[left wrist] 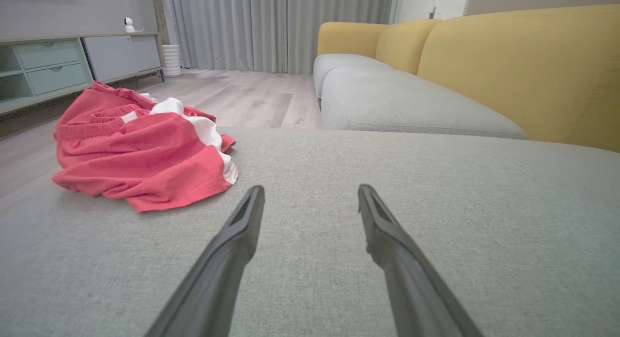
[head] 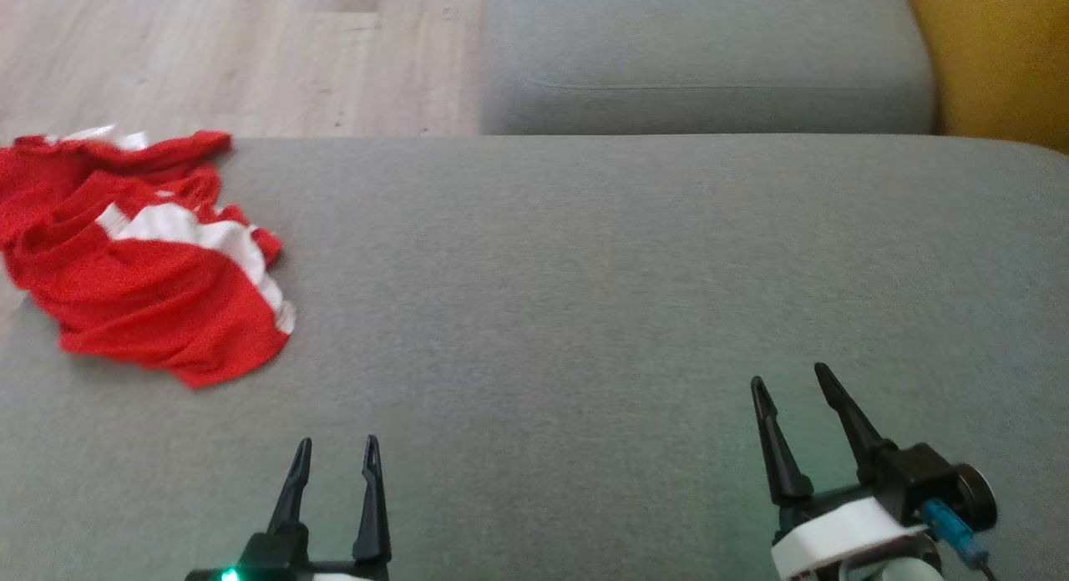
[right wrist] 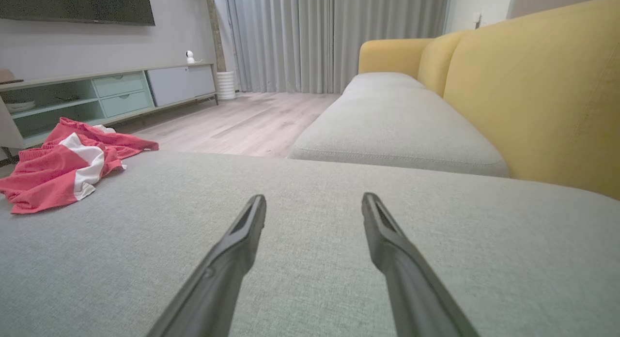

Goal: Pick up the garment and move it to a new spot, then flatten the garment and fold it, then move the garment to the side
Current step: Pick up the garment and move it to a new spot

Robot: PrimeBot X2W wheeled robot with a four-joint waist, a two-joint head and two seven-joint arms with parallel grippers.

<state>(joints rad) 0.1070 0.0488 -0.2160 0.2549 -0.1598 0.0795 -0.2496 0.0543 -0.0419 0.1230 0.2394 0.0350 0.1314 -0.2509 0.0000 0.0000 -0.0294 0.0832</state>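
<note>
A crumpled red garment (head: 142, 264) with white stripes lies bunched at the far left of the grey cushion (head: 585, 297), near its back edge. It shows ahead and to the left in the left wrist view (left wrist: 140, 153) and far left in the right wrist view (right wrist: 58, 167). My left gripper (head: 336, 452) hovers low over the cushion's front, open and empty, to the right of the garment and nearer than it. My right gripper (head: 789, 381) stands open and empty at the lower right, far from the garment.
A second grey seat cushion (head: 701, 55) lies beyond the first one, with a yellow backrest (head: 994, 55) along the right. Wooden floor (head: 234, 55) shows past the garment. A low cabinet (right wrist: 97, 95) with drawers stands against the far wall.
</note>
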